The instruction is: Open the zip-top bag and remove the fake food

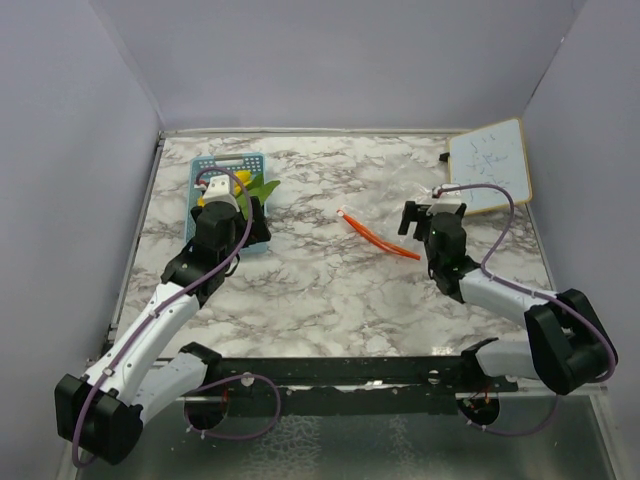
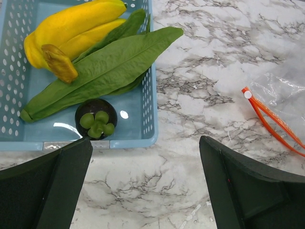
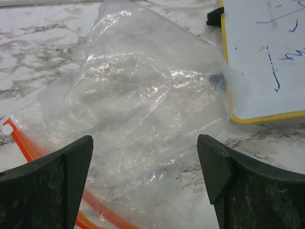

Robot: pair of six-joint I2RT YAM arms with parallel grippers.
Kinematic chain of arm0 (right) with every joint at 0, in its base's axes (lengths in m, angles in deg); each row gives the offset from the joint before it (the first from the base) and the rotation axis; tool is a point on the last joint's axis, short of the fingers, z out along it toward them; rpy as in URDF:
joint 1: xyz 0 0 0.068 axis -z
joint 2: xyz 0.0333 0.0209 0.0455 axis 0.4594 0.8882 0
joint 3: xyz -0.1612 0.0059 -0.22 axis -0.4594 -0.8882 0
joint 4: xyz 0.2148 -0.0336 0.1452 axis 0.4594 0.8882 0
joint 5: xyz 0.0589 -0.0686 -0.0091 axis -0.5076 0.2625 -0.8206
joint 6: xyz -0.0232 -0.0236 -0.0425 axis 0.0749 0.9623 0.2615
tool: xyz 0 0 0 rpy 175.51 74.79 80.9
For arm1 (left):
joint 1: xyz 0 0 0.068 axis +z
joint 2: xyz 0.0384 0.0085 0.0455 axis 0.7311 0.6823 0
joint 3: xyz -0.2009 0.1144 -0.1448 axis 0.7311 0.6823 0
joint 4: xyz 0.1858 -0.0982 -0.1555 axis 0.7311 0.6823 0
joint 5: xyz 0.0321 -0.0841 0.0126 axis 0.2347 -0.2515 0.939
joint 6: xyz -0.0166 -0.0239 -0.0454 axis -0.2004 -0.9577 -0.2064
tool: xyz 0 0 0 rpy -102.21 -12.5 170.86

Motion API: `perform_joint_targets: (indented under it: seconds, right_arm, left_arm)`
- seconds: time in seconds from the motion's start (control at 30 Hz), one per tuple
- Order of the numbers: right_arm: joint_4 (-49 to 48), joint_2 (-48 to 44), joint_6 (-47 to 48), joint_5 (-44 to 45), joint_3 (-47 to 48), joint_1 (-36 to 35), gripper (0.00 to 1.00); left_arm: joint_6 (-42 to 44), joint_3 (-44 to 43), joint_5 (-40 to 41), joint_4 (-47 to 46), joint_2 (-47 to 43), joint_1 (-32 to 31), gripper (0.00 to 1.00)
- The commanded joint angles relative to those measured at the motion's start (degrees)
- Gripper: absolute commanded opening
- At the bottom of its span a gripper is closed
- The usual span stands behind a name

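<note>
Zip-top bag [image 3: 152,109]: one, clear and crumpled, lying flat on the marble tabletop [image 1: 320,290] right of centre in the top view; its orange-red zip strip [image 1: 378,240] is on its left side.
Fake food: three pieces, all in the basket, well apart from the bag.
Yellow piece [image 2: 71,28]: one, at the upper left of the left wrist view.
Green leafy piece [image 2: 109,67]: one, long, lying diagonally with its tip over the basket wall.
Dark round piece [image 2: 96,119]: one, with a green top, beside the basket's lower wall.
Basket [image 2: 143,119]: one, light-blue mesh, upper left in the top view.
Whiteboard [image 3: 267,57]: one, yellow-edged, upper right; its blue marker strokes are unreadable.
Left fingers [image 2: 47,186]: wide apart, holding nothing, near the basket.
Right fingers [image 3: 43,186]: wide apart, above the bag, not gripping it.
</note>
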Motion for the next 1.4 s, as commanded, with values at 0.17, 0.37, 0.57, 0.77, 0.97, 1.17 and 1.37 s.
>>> perform_joint_targets:
  seconds: [0.17, 0.37, 0.57, 0.77, 0.97, 1.17, 1.37]
  right_arm:
    - [6.9, -0.1, -3.8, 0.9, 1.6, 0.2, 0.91]
    - [6.2, -1.9, -3.4, 0.7, 0.4, 0.2, 0.91]
    - [6.5, -1.3, -3.5, 2.4, 0.7, 0.2, 0.91]
    - [7.0, -1.2, -3.6, 1.4, 1.1, 0.2, 0.92]
    - [5.2, -2.7, -2.7, 1.1, -0.5, 0.2, 0.93]
    - [7.3, -2.9, -2.7, 2.9, 0.3, 0.2, 0.93]
    - [5.0, -2.4, -3.3, 4.9, -1.0, 0.2, 0.93]
  left_arm:
    - [1.3, 0.1, 0.1, 0.6, -1.0, 0.2, 0.99]
    - [1.5, 0.1, 0.0, 0.7, -0.9, 0.3, 0.99]
    - [1.3, 0.4, -0.2, 0.7, -1.2, 0.3, 0.99]
    - [1.1, 0.5, -0.1, 0.6, -1.3, 0.3, 0.99]
    - [1.0, 0.5, -0.4, 0.5, -1.4, 0.2, 0.99]
    - [-1.0, 2.6, -2.7, -1.9, -1.9, 0.3, 0.99]
    - [-2.0, 2.9, -4.5, -2.1, -1.4, 0.2, 0.98]
